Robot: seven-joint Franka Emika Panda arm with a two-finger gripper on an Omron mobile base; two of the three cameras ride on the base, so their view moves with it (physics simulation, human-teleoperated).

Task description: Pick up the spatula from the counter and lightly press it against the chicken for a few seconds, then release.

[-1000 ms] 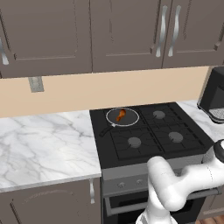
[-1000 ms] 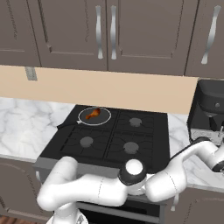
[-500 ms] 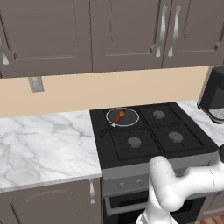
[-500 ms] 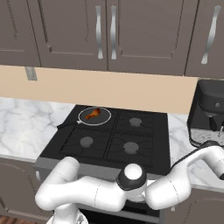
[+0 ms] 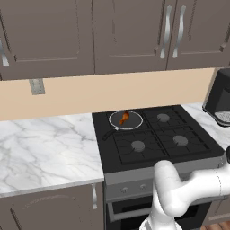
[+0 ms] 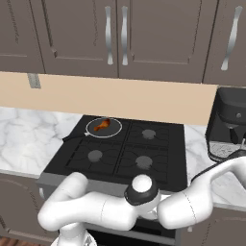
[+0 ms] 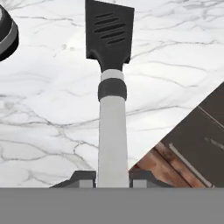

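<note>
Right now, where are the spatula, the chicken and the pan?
spatula (image 7: 112, 131): hand view, on its pale handle.
chicken (image 5: 124, 118): left base view, middle of the orange piece.
pan (image 5: 134, 120): left base view, bare floor right of the chicken.

We see chicken (image 5: 124, 118) in pan (image 5: 135, 122) on stove's (image 5: 152, 153) back-left burner, approx 12 o'clock of ctr. Marble counter (image 5: 45, 148) at 9, coffee machine (image 5: 220, 101) at 3, white arm (image 5: 179, 197) at 5, cabinets (image 5: 112, 36) up top.

Arm (image 5: 188, 195) stretched right, fingers (image 7: 83, 178) clamped
</note>
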